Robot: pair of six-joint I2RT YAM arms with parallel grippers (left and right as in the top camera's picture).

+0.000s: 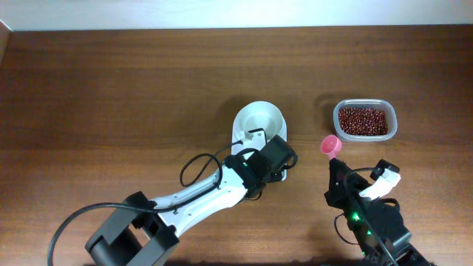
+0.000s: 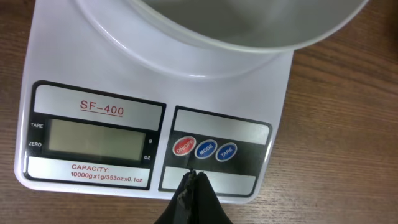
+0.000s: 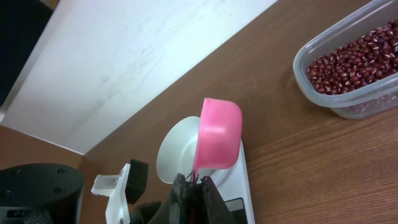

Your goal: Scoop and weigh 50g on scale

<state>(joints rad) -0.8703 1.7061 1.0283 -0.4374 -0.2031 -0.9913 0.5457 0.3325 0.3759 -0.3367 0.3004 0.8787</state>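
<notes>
Open wood spreads left and behind on the table (image 1: 111, 89). The white scale (image 1: 260, 122) sits centre, bowl empty, display blank, with the bean tub (image 1: 366, 120) to its right. Left gripper (image 2: 191, 177), pinched closed and empty, points at the buttons. Right gripper (image 3: 196, 183) clamps a pink scoop (image 3: 219, 142).

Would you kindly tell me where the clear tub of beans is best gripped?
Probably its near rim, pinched from above, one finger inside and one outside: the clear tub stands upright and lidless, its walls are thin, and the red beans sit below the rim.

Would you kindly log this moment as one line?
left gripper shut at scale buttons | right gripper shut on scoop | bowl empty | display blank
</notes>
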